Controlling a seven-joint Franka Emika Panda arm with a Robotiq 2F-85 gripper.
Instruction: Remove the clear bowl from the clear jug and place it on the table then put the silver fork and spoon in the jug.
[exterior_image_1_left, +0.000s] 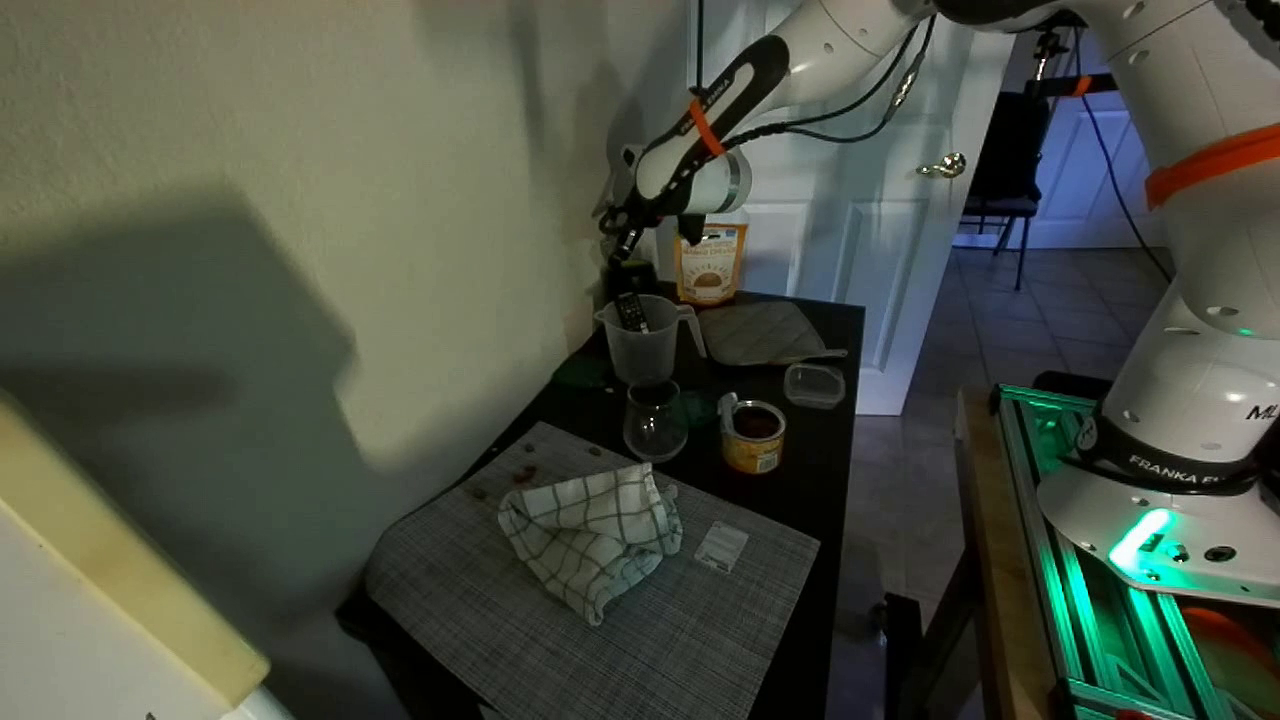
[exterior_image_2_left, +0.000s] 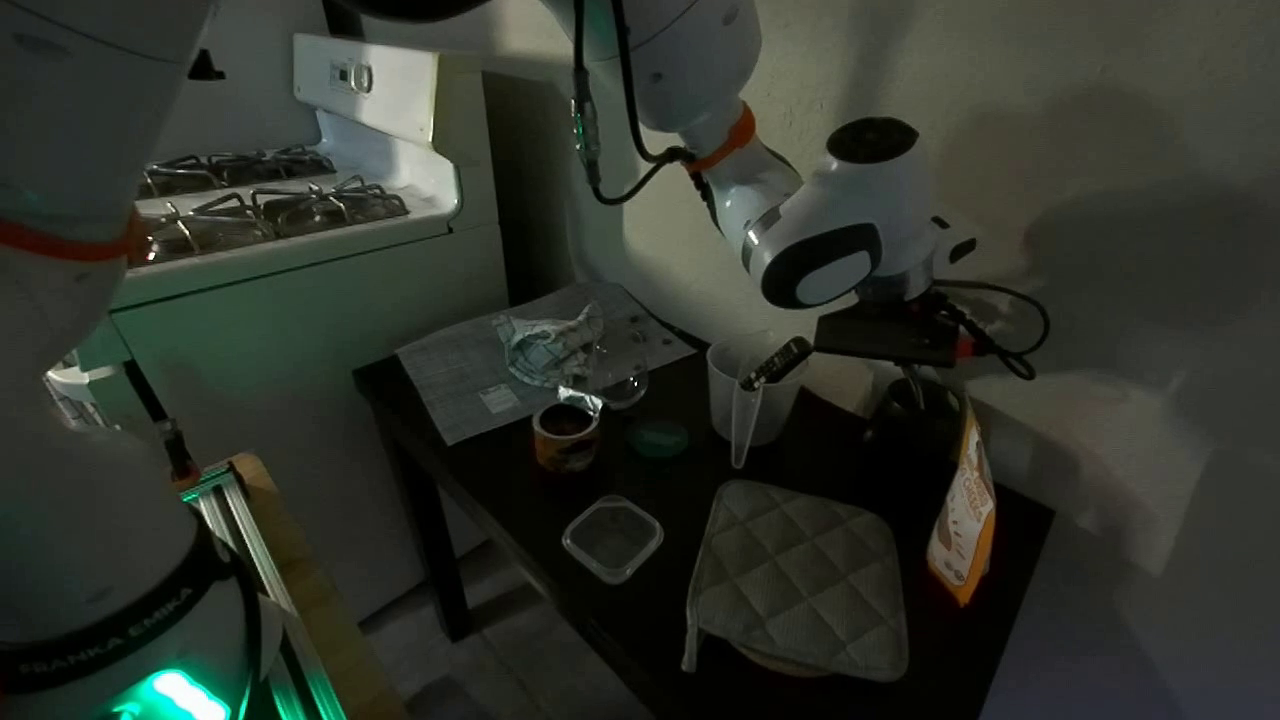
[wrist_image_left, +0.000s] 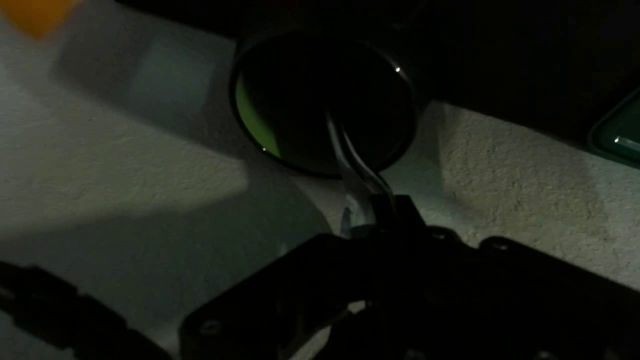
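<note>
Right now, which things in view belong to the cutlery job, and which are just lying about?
Part of the job:
clear jug
clear bowl on the table
silver cutlery in the dark pot, fork or spoon unclear

Lying about:
remote in the jug
towel
placemat
glass
tin
potholder
orange bag

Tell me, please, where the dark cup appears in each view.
In an exterior view: the dark cup, upper middle, just beyond the clear jug.
In an exterior view: the dark cup, right of centre, between the clear jug and the orange-and-white pouch.
In the wrist view: the dark cup, upper centre, mouth facing the camera.
Shared landmark: the gripper, just above the cup in both exterior views, at the bottom in the wrist view.
</note>
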